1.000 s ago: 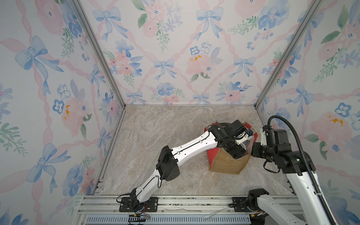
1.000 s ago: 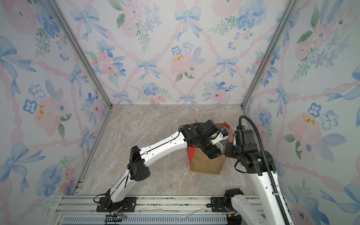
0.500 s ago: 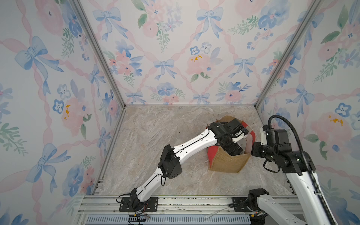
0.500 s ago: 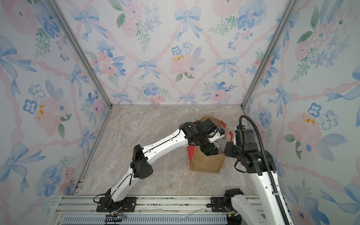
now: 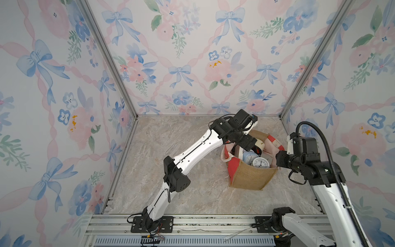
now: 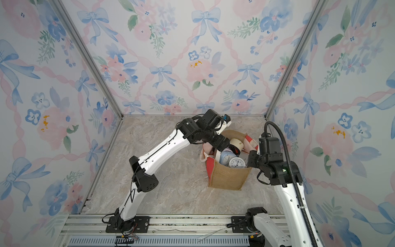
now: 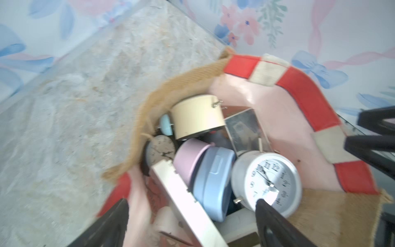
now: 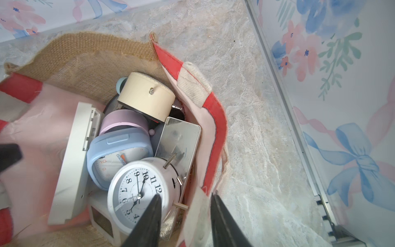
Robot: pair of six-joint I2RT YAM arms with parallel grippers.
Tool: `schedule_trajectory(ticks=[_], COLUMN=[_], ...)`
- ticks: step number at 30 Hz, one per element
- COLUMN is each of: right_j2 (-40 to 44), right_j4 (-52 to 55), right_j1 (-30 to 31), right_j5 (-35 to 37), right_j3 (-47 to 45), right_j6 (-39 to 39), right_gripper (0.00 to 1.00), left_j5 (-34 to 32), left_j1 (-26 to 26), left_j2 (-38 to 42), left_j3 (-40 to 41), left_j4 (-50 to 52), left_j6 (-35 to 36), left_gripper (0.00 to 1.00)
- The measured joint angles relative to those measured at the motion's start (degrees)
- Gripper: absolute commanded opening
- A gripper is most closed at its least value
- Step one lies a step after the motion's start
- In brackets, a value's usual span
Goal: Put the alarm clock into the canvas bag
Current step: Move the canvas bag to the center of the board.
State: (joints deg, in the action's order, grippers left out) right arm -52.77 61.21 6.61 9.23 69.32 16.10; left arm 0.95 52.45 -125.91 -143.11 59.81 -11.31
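The canvas bag (image 5: 249,177) (image 6: 227,178) stands open on the marble floor at the right. A white round alarm clock (image 5: 260,163) (image 6: 236,163) (image 7: 267,181) (image 8: 136,192) lies face up inside it, on top of other clocks. My left gripper (image 7: 191,202) (image 5: 249,146) hangs open just over the bag's mouth with nothing between its fingers. My right gripper (image 8: 186,196) is at the bag's right rim (image 8: 213,119), jaws apart. The rim's pale handle patch (image 8: 197,211) sits between them, and one finger stands in front of the clock.
Also in the bag are a cream round clock (image 8: 147,99), a pink one (image 8: 121,122), a blue one (image 8: 119,149), a white flat one (image 8: 74,162) and a mirrored panel (image 8: 177,141). The right wall's metal rail (image 8: 299,132) runs close beside the bag.
My left gripper has risen and drawn back from inside the bag, uncovering the white clock. My right gripper's jaws have parted at the bag's rim.
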Motion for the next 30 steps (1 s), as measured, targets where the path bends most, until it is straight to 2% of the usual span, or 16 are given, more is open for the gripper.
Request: schedule_trajectory(ticks=[3,7,12,19,22,26,27,30], right_j2=[-1.95,-4.57,-7.04,-7.87,-7.89,-9.05,-9.46,-9.99], right_j4=[-0.74,-1.05,-1.53,-2.05,-2.95,-4.28,-4.68,-5.42], right_j1=[-1.75,-3.65,-4.79,-5.53,-5.9,-6.03,-5.9,-3.98], right_j5=[0.02,0.04,-0.04,-0.2,-0.22,-0.63,-0.74,-0.31], right_j3=[0.5,1.31,1.62,1.6,1.18,0.83,0.83,0.87], right_j6=[-0.5,-0.79,-0.63,0.26,1.03,2.05,2.45,3.15], right_gripper=[0.54,0.59,0.59,0.57,0.45,0.09,0.01,0.0], left_j5=[-5.2,-9.35,-7.02,-2.1,-1.22,-0.85,-0.87,-0.66], left_j1=[-2.29,-4.31,-5.01,-4.59,-4.48,-4.55,-4.59,-5.03], left_j2=[1.84,2.23,2.21,1.53,1.18,1.18,1.22,2.23], left_j3=[5.14,11.32,13.88,13.86,13.86,13.94,14.23,16.59], left_j4=[0.07,0.17,0.52,-0.13,-0.15,-0.57,-0.92,-2.71], left_j6=[-2.21,-4.72,-6.14,-6.71,-6.75,-6.82,-7.08,-7.21], left_gripper=[0.92,0.9,0.67,0.4,0.26,0.0,0.0,0.0])
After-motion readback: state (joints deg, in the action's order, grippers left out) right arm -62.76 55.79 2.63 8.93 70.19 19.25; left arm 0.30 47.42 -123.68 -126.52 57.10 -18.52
